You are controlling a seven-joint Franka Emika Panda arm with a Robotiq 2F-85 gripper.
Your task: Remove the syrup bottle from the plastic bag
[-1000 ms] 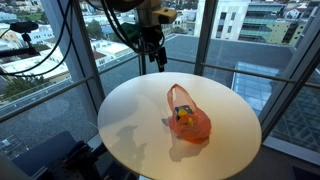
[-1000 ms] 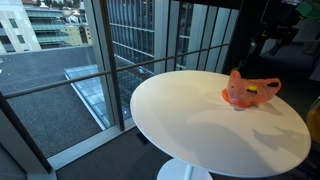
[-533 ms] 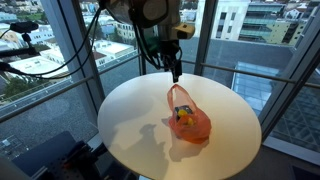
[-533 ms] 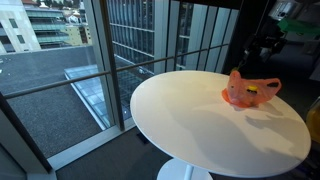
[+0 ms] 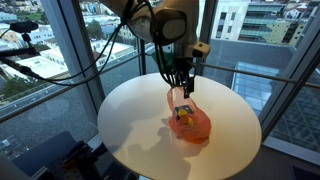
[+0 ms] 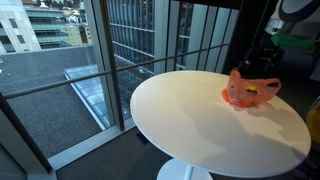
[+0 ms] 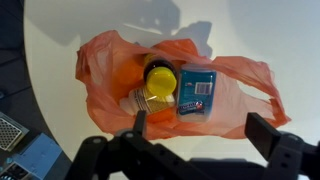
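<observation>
An orange plastic bag (image 5: 188, 120) lies on the round white table (image 5: 130, 125); it also shows in an exterior view (image 6: 248, 91) and in the wrist view (image 7: 120, 75). Inside it, the wrist view shows a syrup bottle with a yellow cap (image 7: 154, 86) lying beside a blue and white box (image 7: 198, 90). My gripper (image 5: 181, 88) hangs right above the bag, open and empty. In the wrist view its fingers (image 7: 200, 130) straddle the bag's near edge.
The table stands by tall glass windows with dark railings (image 6: 150, 50). Dark equipment (image 5: 65, 155) sits below the table's edge. A patterned object (image 7: 12, 133) shows at the wrist view's lower left.
The arm has moved a short way over the table to right above the bag and has come lower. The bag has not moved.
</observation>
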